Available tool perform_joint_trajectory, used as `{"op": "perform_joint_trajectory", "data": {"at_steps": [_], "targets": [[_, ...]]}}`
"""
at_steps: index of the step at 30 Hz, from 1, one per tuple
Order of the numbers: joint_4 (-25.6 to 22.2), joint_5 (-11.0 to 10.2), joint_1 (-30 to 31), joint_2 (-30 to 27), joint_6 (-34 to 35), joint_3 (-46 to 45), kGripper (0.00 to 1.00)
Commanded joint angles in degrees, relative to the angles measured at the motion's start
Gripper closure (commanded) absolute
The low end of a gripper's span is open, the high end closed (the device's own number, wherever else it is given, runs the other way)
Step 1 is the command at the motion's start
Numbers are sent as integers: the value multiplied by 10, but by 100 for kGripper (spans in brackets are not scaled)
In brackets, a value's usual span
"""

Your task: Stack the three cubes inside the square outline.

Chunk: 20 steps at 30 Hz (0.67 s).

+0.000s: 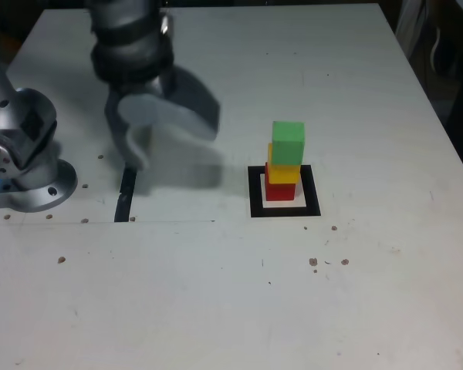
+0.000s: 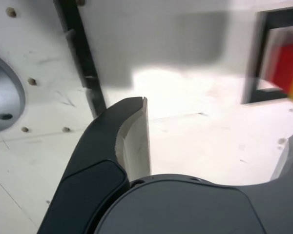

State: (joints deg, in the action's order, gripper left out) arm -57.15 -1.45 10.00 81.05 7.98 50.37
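No legible text, label, brand, number or sign is present in the exterior view or the wrist view.

In the exterior view, the arm's gripper (image 1: 166,116) is smeared by blur at upper left, and the arm runs off the top edge. From where I stand, the green cube (image 1: 288,143) hides part of the yellow cube (image 1: 284,173). The wrist view's right edge cuts the blurred black frame (image 2: 259,58) and red cube (image 2: 286,66).
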Motion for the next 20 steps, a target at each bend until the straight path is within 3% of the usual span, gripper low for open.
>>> {"op": "perform_joint_trajectory", "data": {"at_steps": [1, 20], "targets": [[8, 0, -1, 4, -3, -158, 0], [10, -9, -1, -8, -16, -160, 0]]}}
